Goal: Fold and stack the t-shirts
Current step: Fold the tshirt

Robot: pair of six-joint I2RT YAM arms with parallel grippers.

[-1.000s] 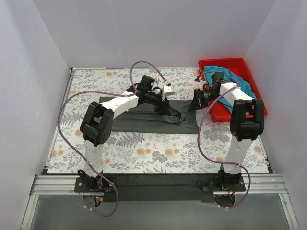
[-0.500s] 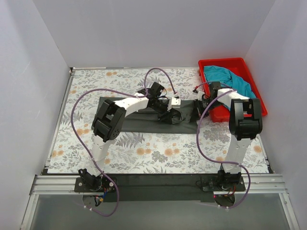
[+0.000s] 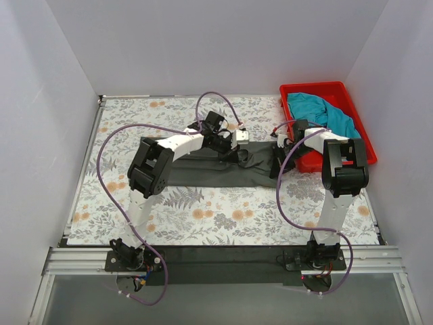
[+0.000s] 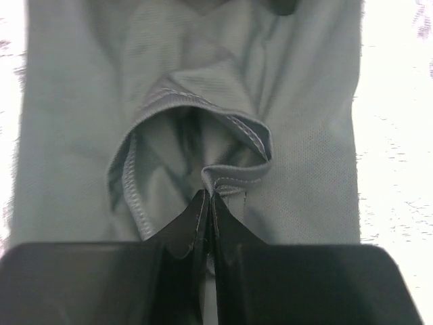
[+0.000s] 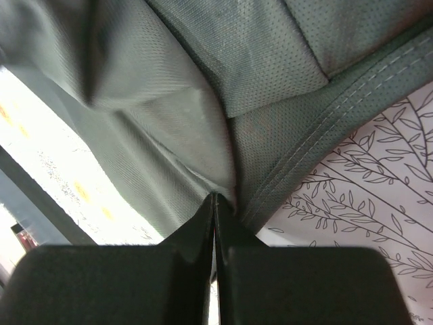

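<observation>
Grey t-shirt (image 3: 203,175) lies as long strip, centre of table (image 3: 203,217); teal t-shirt (image 3: 325,112) in red bin (image 3: 314,87), upper right. Left fingers (image 4: 186,227) pinch its hem; right fingers (image 5: 196,233) pinch its edge. Risk: thin pinches slip on lift, or catch one layer only, so fold sags open.

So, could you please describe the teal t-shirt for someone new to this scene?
On the floral table, find the red bin at the far right corner. The teal t-shirt lies crumpled inside it; the other shirt is dark grey, out on the table.
</observation>
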